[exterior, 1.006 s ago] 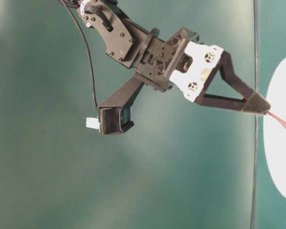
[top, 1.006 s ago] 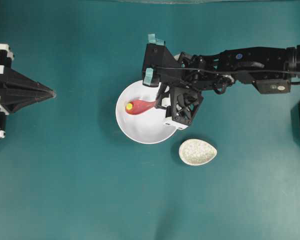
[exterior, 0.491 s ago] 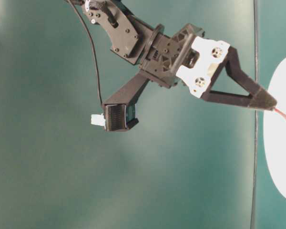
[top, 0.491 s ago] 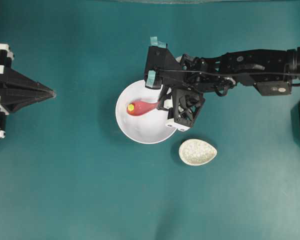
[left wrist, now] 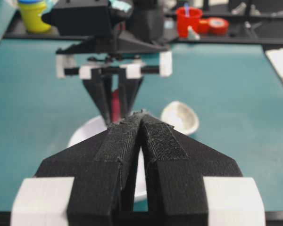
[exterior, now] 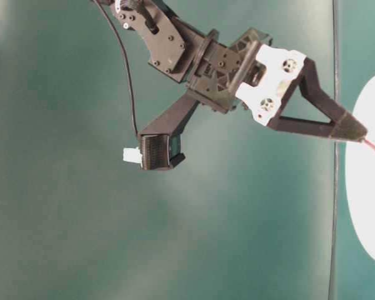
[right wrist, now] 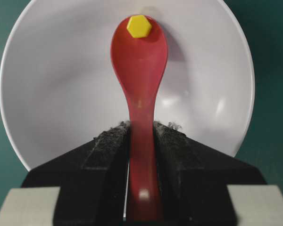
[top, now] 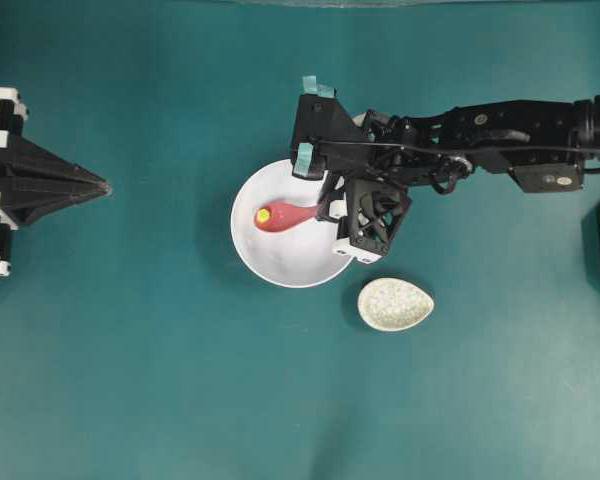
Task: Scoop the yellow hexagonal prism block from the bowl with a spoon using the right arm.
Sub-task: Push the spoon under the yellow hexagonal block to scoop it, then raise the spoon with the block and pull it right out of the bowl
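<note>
Item one on my feed: the yellow hexagonal prism block sits at the far tip of the spoon, whose scoop is over the inside of the bowl. I log the right claw clamped on the spoon's handle at the bowl's rim, reaching in from the bowl's right in the overhead view. Outward from the bowl: a speckled spoon rest just beside it on the teal tabletop, and the left claw well apart with jaws pressed together, holding nothing.
</note>
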Controlling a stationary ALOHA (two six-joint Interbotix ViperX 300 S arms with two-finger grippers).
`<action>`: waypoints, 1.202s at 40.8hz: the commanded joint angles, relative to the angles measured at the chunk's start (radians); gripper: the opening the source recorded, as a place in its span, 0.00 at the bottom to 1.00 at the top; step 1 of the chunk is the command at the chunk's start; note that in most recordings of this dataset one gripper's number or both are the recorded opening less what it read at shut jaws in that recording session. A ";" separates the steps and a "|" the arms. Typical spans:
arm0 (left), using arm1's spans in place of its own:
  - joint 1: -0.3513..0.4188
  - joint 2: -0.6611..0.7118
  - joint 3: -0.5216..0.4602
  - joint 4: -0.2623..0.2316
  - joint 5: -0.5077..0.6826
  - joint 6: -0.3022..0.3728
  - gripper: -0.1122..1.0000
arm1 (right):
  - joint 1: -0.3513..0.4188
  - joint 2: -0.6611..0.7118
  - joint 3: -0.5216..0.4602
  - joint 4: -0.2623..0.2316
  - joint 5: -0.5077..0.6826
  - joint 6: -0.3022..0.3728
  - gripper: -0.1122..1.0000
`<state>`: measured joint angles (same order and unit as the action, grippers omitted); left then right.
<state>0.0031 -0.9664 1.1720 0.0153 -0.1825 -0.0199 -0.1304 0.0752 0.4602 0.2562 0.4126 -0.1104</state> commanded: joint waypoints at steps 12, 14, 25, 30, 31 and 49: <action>-0.003 0.008 -0.025 0.002 -0.006 -0.002 0.11 | 0.002 -0.017 -0.008 0.000 -0.015 0.000 0.31; -0.003 0.008 -0.025 0.003 -0.006 -0.002 0.11 | 0.002 -0.020 -0.005 0.000 -0.021 0.000 0.31; -0.003 0.008 -0.025 0.002 -0.006 -0.002 0.11 | 0.002 -0.051 0.029 0.002 -0.067 0.000 0.31; -0.003 0.008 -0.025 0.003 -0.006 -0.003 0.11 | 0.002 -0.069 0.048 0.000 -0.084 0.003 0.31; -0.002 0.008 -0.025 0.003 -0.006 -0.003 0.11 | 0.002 -0.071 0.051 0.000 -0.084 0.005 0.31; -0.003 0.008 -0.025 0.003 -0.006 -0.003 0.11 | 0.005 -0.118 0.106 0.002 -0.126 0.009 0.31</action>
<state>0.0015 -0.9664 1.1720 0.0153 -0.1825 -0.0215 -0.1289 -0.0092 0.5706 0.2562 0.3022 -0.1028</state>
